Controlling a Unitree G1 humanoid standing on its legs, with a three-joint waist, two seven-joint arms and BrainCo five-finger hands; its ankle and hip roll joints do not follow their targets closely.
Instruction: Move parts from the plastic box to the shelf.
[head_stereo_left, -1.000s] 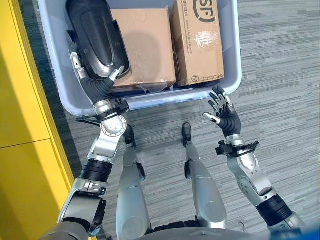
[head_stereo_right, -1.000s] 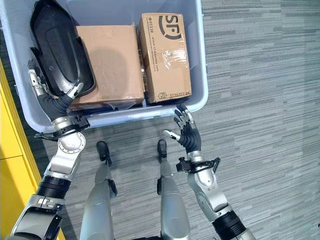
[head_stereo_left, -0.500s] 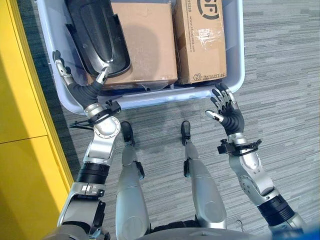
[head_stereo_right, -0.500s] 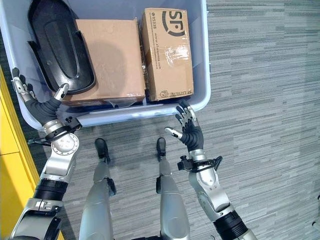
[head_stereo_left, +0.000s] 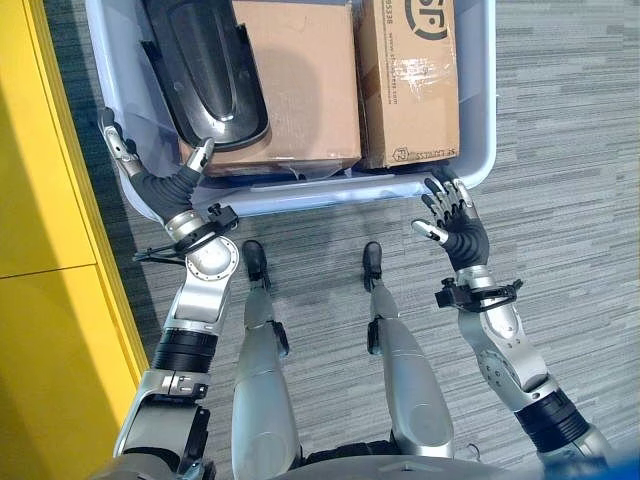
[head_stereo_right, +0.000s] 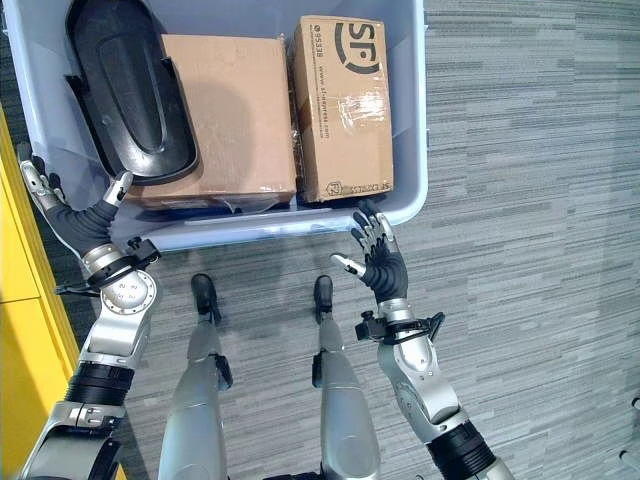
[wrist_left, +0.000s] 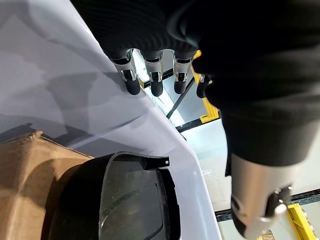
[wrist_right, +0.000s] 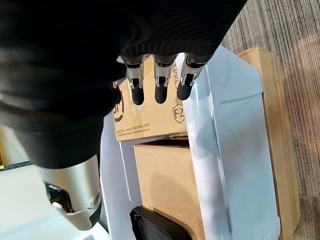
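Setting: grey striped carpet floor (head_stereo_left: 560, 150) beneath a humanoid robot, with a yellow cabinet (head_stereo_left: 40, 250) running along its left side.

Plastic box: the pale blue plastic box (head_stereo_left: 300, 192) sits on a cardboard box just ahead of both arms, its near wall facing the robot.

Black part: a dark moulded shell, the black part (head_stereo_left: 205, 70), lies in the box's left portion, its long axis running away from the robot, its near end resting on the plain cardboard box (head_stereo_left: 300, 80).

Cartons: the printed cardboard box (head_stereo_left: 410, 80) fills the box's right portion, just beside the plain one.

Left hand: the left hand (head_stereo_left: 150, 170) is at the box's near-left corner, fingers straight and spread, clasping nothing; the fingers reach up outside the left wall while the thumb (head_stereo_left: 200, 155) points at the black part's near end, close to it. Contact with the wall cannot be confirmed.

Right hand: the right hand (head_stereo_left: 450, 215) hovers at the box's near-right corner, just outside the rim, fingers splayed and relaxed, empty.

Relation that matters: the black part lies directly ahead of, and slightly inboard from, the left hand, which is by far the nearer; the right hand is nearer the printed carton.

Judgement: no part has left the box for the shelf.
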